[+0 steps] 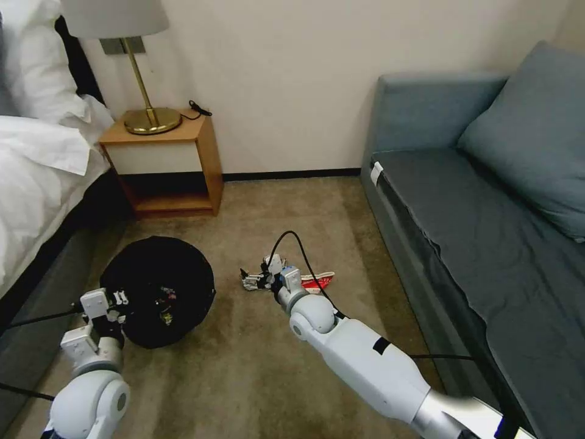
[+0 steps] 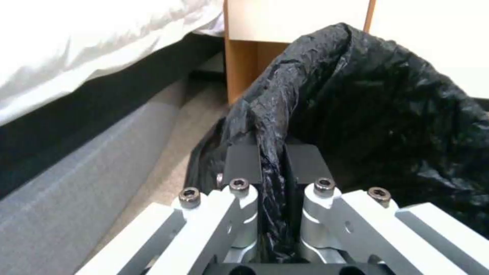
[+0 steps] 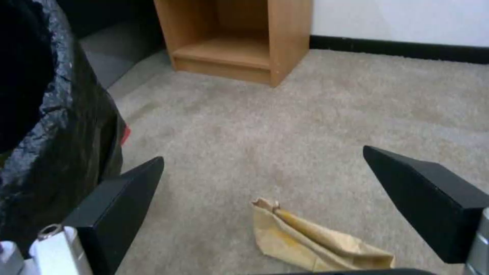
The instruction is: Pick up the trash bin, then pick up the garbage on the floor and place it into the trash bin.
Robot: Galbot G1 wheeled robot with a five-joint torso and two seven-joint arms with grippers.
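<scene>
Two arms reach over our carpet [image 1: 244, 378]: trash bin [image 1: 157, 291] left by the bed [image 1: 36, 171], right gripper [image 1: 253, 281] low beside a red-white wrapper [image 1: 317, 281]. Our left gripper [image 2: 272, 168] pinches the bag-lined rim (fully clamped). Our right gripper's fingers [image 3: 122, 198] spread wide above crumpled brown paper [image 3: 311, 244].

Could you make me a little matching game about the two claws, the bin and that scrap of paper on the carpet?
Things:
1. left claw
2. right claw
3. trash bin
4. crumpled brown paper

States:
a. lying on the carpet
b. lined with a black bag
c. open above the paper
d. shut on the bin's rim

Pairs: 1-d, 2-c, 3-b, 4-a
</scene>
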